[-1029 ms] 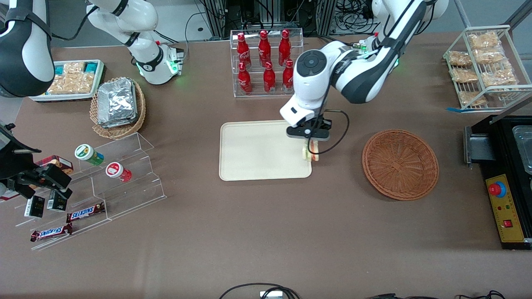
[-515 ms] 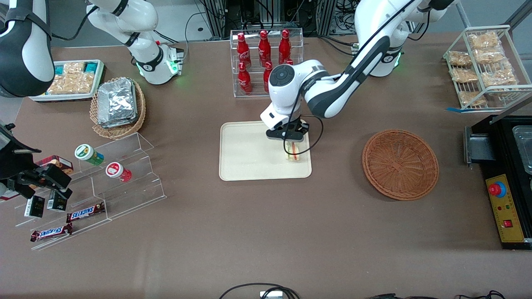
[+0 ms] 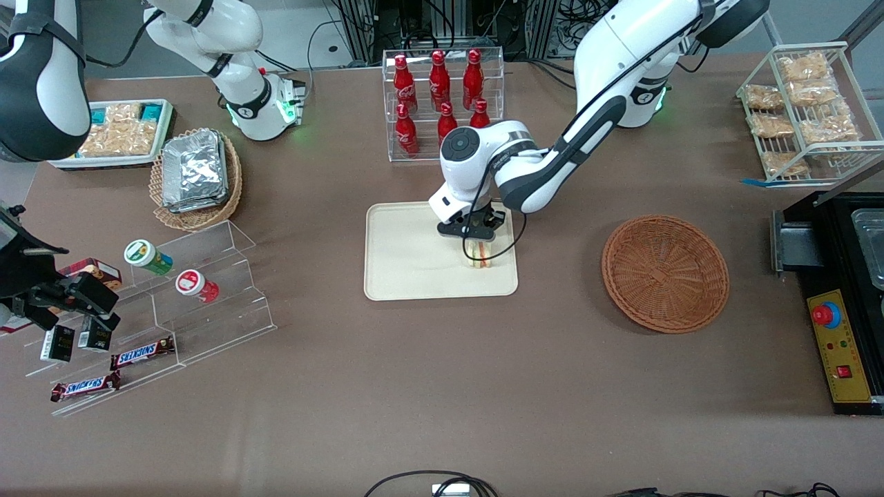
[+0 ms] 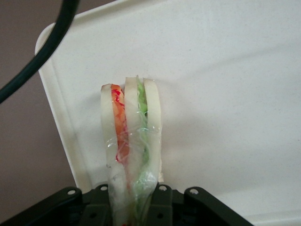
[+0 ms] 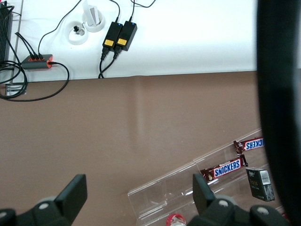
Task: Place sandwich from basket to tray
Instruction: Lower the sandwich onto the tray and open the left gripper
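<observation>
Brown cloth covers the table point(image 3: 442, 386), with cable racks and cords crowding the room at its farther edge. Toward the parked arm's end sit a white tray of packaged snacks point(image 3: 114, 134), a tan oval basket of foil packets point(image 3: 197, 172) and a clear stepped stand point(image 3: 186, 304) carrying two small jars and Snickers bars point(image 3: 141, 353). Mid-table, a clear rack of red bottles point(image 3: 442, 103) stands farther from the front camera than the tray point(image 3: 414, 255), part of it masked by the working arm. Over the tray's end nearer the basket point(image 3: 665, 273), the claw point(image 3: 475, 238) pinches the sandwich point(image 3: 478, 257). The basket lies empty, well apart from the tray, toward the working arm's end, where a wire rack of bagged snacks point(image 3: 804, 110) and a black control box point(image 3: 839, 345) also stand. The wrist view shows the sandwich point(image 4: 130, 141) held upright between the fingers point(image 4: 160, 202), its bread and filling layers edge-on, just inside the tray's point(image 4: 225, 70) rounded corner.
</observation>
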Robot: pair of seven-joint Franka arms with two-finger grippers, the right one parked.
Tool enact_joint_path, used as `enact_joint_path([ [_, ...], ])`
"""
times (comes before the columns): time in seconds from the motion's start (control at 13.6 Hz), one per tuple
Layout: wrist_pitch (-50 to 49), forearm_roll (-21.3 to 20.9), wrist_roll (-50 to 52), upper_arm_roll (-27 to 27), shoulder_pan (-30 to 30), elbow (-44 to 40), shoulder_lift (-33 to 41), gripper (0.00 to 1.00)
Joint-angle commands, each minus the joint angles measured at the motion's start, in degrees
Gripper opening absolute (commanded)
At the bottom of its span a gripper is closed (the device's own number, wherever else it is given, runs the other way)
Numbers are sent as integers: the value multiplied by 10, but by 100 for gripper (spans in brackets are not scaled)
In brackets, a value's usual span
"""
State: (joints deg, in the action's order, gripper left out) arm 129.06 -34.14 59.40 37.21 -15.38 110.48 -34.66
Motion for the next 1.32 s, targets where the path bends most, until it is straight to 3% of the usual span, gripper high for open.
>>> enact_joint_path([
  [0.0,4,-18,14,-2,-7,-11,-15,0],
  [0.07,4,-17,15,-2,-7,-10,-15,0],
  [0.22,4,-16,36,-2,-7,-10,-15,16],
  [0.29,1,-16,55,-3,-7,-10,-15,46],
  [0.44,-2,-17,67,-2,-7,-11,-14,93],
  [0.51,-2,-15,69,-2,-4,-12,-10,99],
  [0.81,-33,-4,71,-1,18,-34,12,99],
  [1.03,-106,27,81,-4,32,-115,14,99],
  [1.25,-164,38,74,0,83,-164,28,99],
])
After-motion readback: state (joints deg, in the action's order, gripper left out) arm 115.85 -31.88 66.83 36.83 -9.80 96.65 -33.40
